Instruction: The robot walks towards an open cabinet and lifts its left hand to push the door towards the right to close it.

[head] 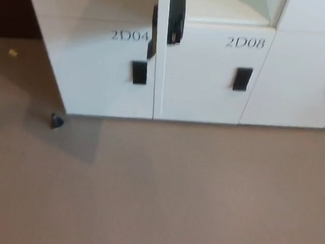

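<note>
A row of white cabinets (209, 86) fills the top of the head view. The bottom doors are marked 2D04 (130, 36) and 2D08 (245, 43), each with a black handle (139, 72). Above 2D08 a compartment (226, 5) stands open. Its door (161, 49) points towards me, seen edge-on as a thin white strip, with a black handle (176, 18) on its right side. Neither of my hands shows.
A small black doorstop (56, 121) sits on the brown floor (163, 194) by the cabinet's left corner. A yellow scrap (12, 53) lies at the far left. Dark wall (11, 5) is at the top left.
</note>
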